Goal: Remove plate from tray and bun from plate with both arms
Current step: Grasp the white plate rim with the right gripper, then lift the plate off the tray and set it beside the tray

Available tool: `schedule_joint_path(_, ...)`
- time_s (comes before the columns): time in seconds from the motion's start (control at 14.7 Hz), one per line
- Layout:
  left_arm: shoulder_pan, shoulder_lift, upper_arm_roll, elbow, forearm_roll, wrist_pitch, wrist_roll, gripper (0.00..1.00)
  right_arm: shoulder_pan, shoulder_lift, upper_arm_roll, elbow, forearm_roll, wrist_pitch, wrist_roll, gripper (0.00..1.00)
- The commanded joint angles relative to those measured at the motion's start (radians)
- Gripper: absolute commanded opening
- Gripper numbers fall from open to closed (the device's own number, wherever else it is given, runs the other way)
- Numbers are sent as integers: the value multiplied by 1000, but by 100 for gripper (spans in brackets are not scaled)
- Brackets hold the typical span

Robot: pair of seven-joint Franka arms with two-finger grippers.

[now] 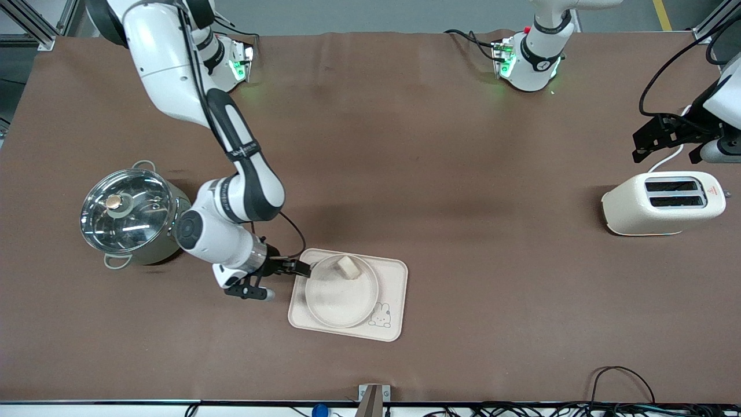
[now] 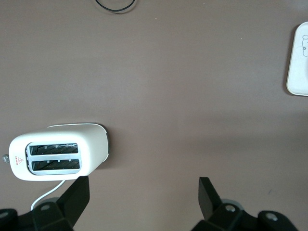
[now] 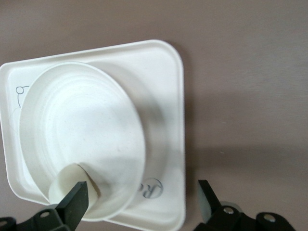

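The round cream plate (image 1: 341, 295) lies on the rectangular tray (image 1: 391, 272), which has a rabbit drawing in one corner. The small pale bun (image 1: 348, 266) sits on the plate near its rim toward the robots. My right gripper (image 1: 302, 268) is open, low at the tray's edge toward the right arm's end. In the right wrist view the gripper (image 3: 142, 199) straddles the plate's rim (image 3: 82, 125) and the tray's "Rabbit" corner (image 3: 168, 144), with the bun (image 3: 67, 180) beside one finger. My left gripper (image 1: 651, 142) is open and empty, up over the table by the toaster; it also shows in the left wrist view (image 2: 143, 197).
A steel pot with a glass lid (image 1: 127, 214) stands beside the right arm's elbow. A cream toaster (image 1: 663, 202) stands at the left arm's end and shows in the left wrist view (image 2: 57, 156). Cables (image 1: 619, 382) lie by the front edge.
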Motion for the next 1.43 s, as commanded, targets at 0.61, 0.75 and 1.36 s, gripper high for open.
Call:
schedule_joint_path(0.61,4,9,1,27,-14,-23,17,100,-3,215,3,251,26,6,17,33)
schedule_joint_path(0.75,3,9,0,27,-14,-23,17,100,1,215,5,251,26,6,17,2)
schedule_joint_path(1.36,4,9,1,27,-14,-23,17,100,-160,148,192,173,67,6,-194,0)
